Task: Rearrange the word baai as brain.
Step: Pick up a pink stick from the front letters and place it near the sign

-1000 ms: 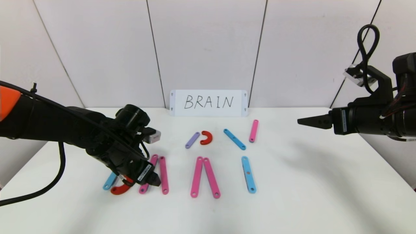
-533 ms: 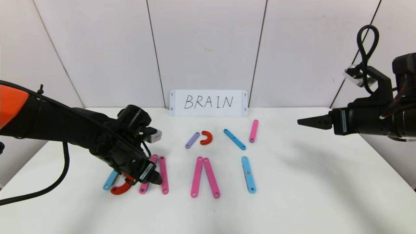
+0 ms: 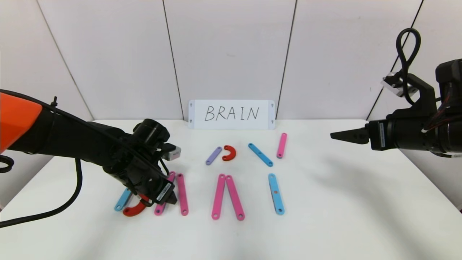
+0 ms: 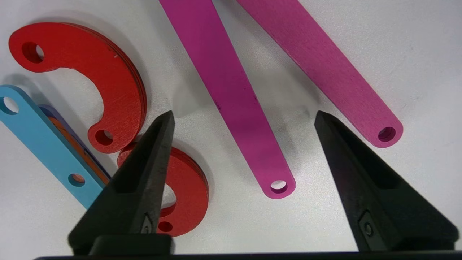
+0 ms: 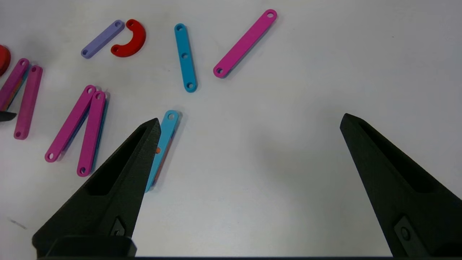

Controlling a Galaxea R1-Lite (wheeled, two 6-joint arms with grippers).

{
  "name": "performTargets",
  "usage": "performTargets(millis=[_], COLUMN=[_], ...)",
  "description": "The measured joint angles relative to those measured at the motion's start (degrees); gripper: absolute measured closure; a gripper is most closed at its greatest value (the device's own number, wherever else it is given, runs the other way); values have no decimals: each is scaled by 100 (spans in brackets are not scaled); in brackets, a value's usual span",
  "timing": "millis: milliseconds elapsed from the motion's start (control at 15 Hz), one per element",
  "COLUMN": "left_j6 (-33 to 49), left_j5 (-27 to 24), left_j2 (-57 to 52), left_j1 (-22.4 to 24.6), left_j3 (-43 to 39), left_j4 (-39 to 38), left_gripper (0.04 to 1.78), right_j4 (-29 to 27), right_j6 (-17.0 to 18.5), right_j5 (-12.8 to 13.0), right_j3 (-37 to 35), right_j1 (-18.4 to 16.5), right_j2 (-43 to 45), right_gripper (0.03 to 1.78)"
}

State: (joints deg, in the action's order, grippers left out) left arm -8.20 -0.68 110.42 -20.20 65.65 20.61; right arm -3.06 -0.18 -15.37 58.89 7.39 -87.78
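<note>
The front row holds a blue bar [image 3: 122, 200] with red arcs [image 3: 133, 210] beside it, two pink bars [image 3: 159, 208] [image 3: 182, 195], a second pink pair [image 3: 218, 196] [image 3: 235, 198] and a blue bar [image 3: 276, 194]. My left gripper [image 3: 169, 196] is open, low over the table. In the left wrist view [image 4: 243, 113] it straddles one pink bar [image 4: 231, 97], with the other pink bar [image 4: 325, 72] outside and two red arcs [image 4: 108, 83] [image 4: 187, 187] by one finger. My right gripper [image 3: 334, 135] is open and empty, raised at the right [image 5: 249, 121].
Behind the front row lie a purple bar [image 3: 213, 155], a red arc [image 3: 229, 153], a blue bar [image 3: 260, 155] and a pink bar [image 3: 282, 145]. A white card reading BRAIN [image 3: 231, 114] stands against the back wall. The table's right part is bare.
My left arm has shifted slightly farther over the table, its gripper staying over the left pink bars. The right bar of the left pink pair has moved slightly to the right. The right arm has not moved.
</note>
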Motion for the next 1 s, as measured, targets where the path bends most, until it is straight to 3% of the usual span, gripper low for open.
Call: performTargets(millis=[267, 400, 1000], left_j6=[9, 7, 322], left_j5=[-2, 0, -9], left_j2=[71, 96, -94], left_j1=[-2, -2, -11], left_j3=[15, 22, 190], left_j4=[-2, -17, -15], left_gripper=[124, 148, 151], right_j4=[9, 15, 11], right_j6=[11, 11, -4], right_j5=[-4, -2, -6], right_j3=[-38, -43, -44], right_j1=[-4, -4, -1], right_j2=[35, 46, 41], right_gripper=[7, 7, 7])
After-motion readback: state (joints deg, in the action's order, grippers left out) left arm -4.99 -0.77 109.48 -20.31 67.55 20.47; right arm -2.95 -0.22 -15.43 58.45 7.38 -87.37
